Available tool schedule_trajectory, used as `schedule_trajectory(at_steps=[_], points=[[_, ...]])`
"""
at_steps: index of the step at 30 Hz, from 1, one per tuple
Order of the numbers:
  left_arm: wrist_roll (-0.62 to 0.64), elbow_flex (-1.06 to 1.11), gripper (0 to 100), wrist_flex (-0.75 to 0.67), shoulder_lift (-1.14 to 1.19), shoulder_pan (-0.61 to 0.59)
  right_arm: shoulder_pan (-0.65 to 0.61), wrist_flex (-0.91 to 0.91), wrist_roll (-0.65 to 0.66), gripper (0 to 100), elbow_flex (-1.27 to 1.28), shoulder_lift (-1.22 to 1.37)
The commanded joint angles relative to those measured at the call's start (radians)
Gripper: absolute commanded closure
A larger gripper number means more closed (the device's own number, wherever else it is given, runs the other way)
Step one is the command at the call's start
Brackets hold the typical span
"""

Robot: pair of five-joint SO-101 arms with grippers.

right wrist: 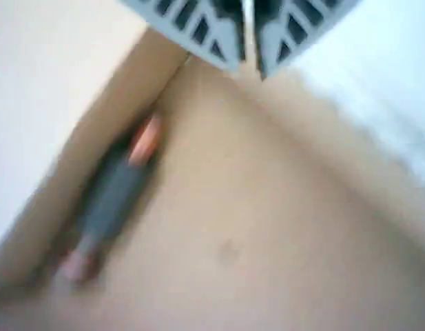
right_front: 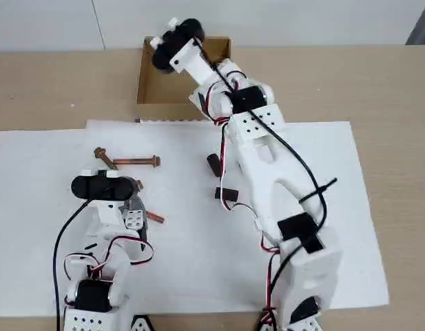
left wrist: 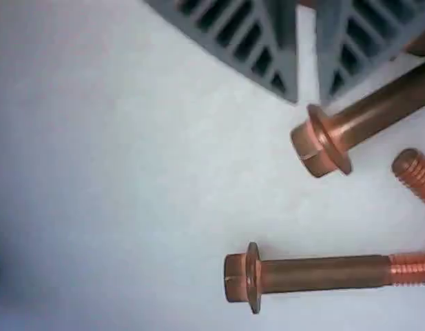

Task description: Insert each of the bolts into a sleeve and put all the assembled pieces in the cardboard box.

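The cardboard box [right_front: 151,89] stands at the table's far side. My right arm stretches over it, and its gripper [right wrist: 248,63] hangs shut and empty above the box floor [right wrist: 267,227]. One assembled piece, a dark sleeve with a copper bolt [right wrist: 112,200] through it, lies along the box wall. My left gripper [left wrist: 306,86] is shut with nothing in it, just above the white paper. Close to it lie a copper bolt [left wrist: 322,276], a second bolt [left wrist: 357,127] and a threaded tip [left wrist: 413,176]. Loose bolts [right_front: 136,162] show on the paper ahead of the left arm.
A white paper sheet [right_front: 184,262] covers the table's near half. Two dark sleeves [right_front: 213,164] [right_front: 226,194] lie beside the right arm. Another bolt [right_front: 155,217] rests right of the left gripper. Bare wood runs along the far edge.
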Motion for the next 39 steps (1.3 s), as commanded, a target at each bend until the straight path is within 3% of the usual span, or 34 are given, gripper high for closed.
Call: schedule_trajectory(at_steps=[1, 15, 24, 30, 39], points=[[-0.003, -0.004, 99, -0.026, -0.011, -0.002, -0.001, 0.116, -0.068, 99.1, -0.055, -0.101], [-0.003, -0.004, 99, -0.026, -0.011, -0.002, 0.033, 0.595, -0.075, 99.0, -0.055, -0.119], [-0.003, -0.004, 99, -0.026, -0.011, -0.002, 0.104, 0.644, -0.071, 97.9, -0.054, 0.007], [-0.003, -0.004, 99, -0.026, -0.011, -0.002, 0.122, 0.642, -0.038, 84.7, -0.054, 0.079], [-0.003, -0.004, 99, -0.026, -0.011, -0.002, 0.12, 0.627, -0.005, 85.4, -0.054, 0.147]])
